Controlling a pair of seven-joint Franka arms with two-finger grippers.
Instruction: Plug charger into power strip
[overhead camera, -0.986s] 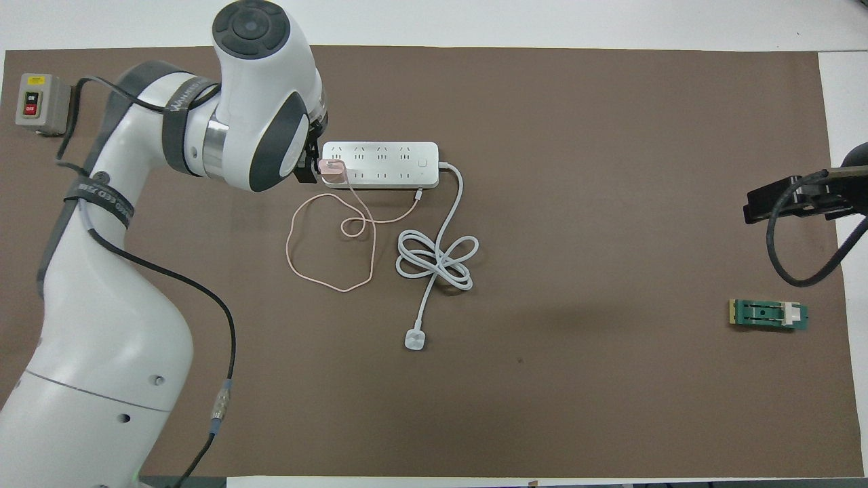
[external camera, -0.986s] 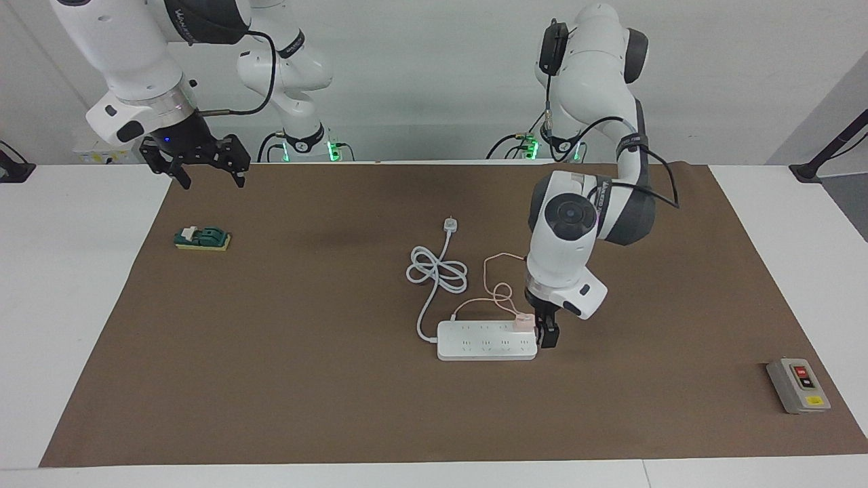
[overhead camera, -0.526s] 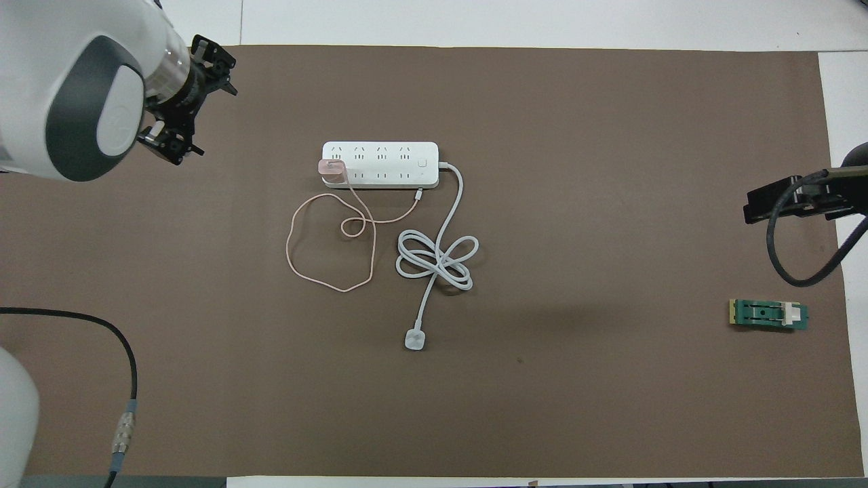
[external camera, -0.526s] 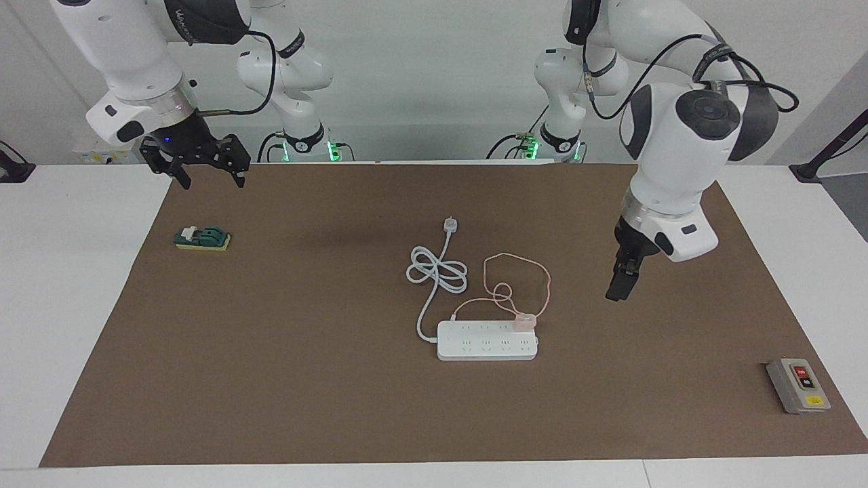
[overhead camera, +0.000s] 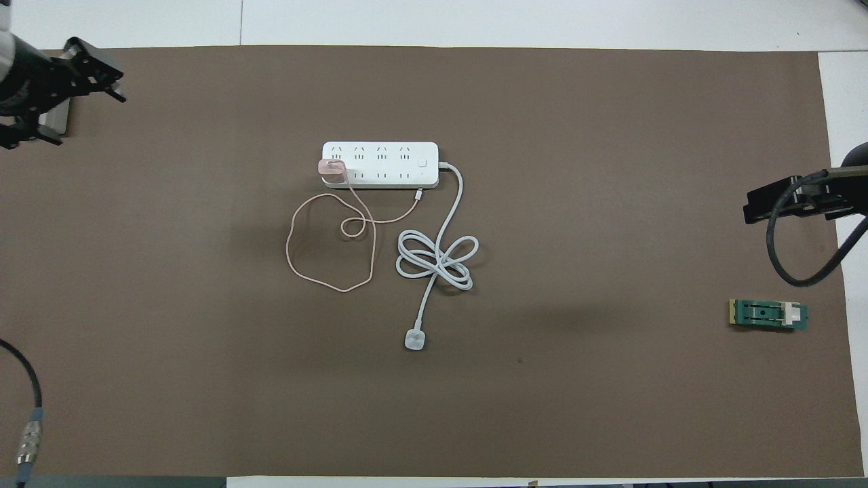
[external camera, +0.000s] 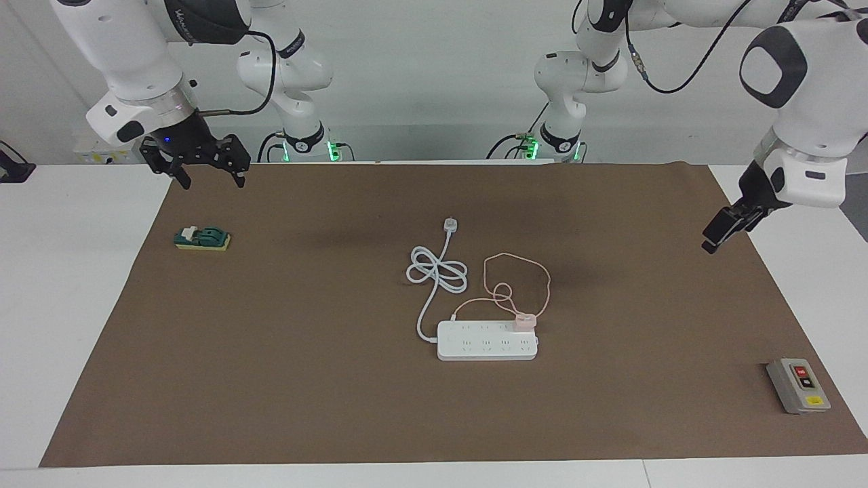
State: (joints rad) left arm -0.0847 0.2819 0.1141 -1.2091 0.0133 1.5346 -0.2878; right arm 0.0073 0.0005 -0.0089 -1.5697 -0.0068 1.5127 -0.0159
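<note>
The charger (external camera: 524, 320) sits in the power strip (external camera: 487, 346); both tools, left (external camera: 720, 232) and right (external camera: 203, 163), apparently hang released.

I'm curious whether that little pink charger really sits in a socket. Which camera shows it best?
The overhead view: the charger sits on an end socket of the power strip, its outline clear. The facing view shows the charger from the side, standing on the strip.

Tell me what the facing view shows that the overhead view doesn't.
Only the facing view: both arm bases, and the right pincer whole, raised near the green block. Only the overhead view: the power strip sockets from straight above, with the charger on the end one. Both: the left pincer, strip, charger, pink cable and grey button box.
</note>
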